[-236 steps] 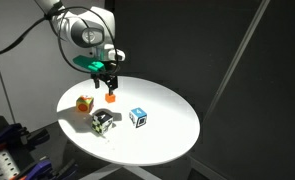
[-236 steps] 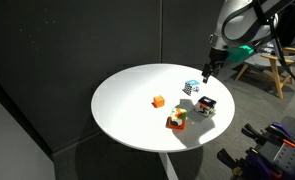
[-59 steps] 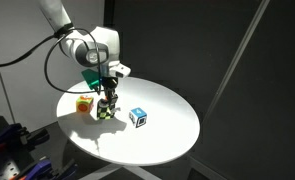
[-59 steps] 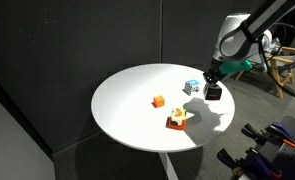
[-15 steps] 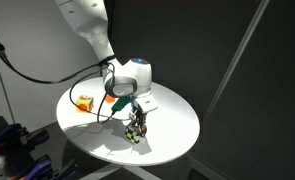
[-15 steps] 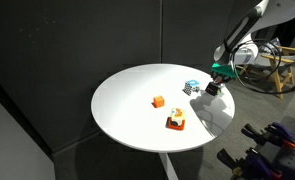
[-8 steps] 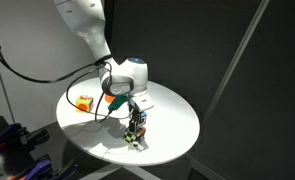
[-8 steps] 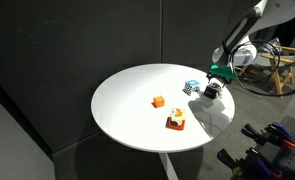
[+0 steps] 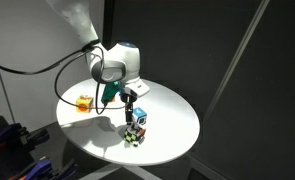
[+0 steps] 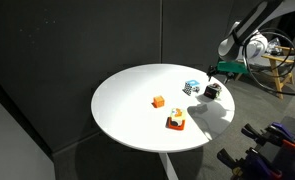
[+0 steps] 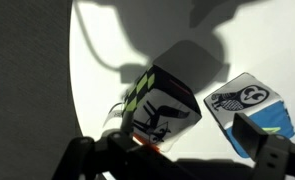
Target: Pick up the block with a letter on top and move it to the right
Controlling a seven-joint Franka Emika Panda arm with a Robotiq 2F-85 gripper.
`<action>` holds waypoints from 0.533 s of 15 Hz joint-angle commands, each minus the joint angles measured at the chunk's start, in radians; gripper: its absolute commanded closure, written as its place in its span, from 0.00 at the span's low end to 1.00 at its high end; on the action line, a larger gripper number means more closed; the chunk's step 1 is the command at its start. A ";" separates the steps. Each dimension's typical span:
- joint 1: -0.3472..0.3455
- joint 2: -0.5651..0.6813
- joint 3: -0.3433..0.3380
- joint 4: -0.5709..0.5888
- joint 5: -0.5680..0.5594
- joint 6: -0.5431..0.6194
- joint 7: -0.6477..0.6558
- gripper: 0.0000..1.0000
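White round table carried every item in both exterior views. Panda arm was bent forward over the tabletop with its wrist turned straight down. The gripper hung upright above the block with a letter on top, with clear space between the two. In the wrist view the gripper had its fingers spread wide and gripped nothing. The block with a letter on top rested on the table between and beyond them, apart from both. Its faces showed a black-and-white pattern, with yellow-green squares along one face. In an exterior view this block sat near the table's rim, directly below the gripper. The white cube with blue faces stood just beside it; whether the two touched could not be told. The yellow-and-red cube lay well apart from that pair. A small orange block lay near the yellow-and-red cube, closer to the table's middle.
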 commanded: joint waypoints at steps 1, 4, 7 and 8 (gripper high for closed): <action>-0.008 -0.157 0.025 -0.118 -0.077 -0.036 -0.126 0.00; -0.010 -0.259 0.050 -0.200 -0.137 -0.078 -0.218 0.00; -0.018 -0.376 0.073 -0.286 -0.198 -0.153 -0.312 0.00; -0.020 -0.415 0.079 -0.311 -0.220 -0.182 -0.344 0.00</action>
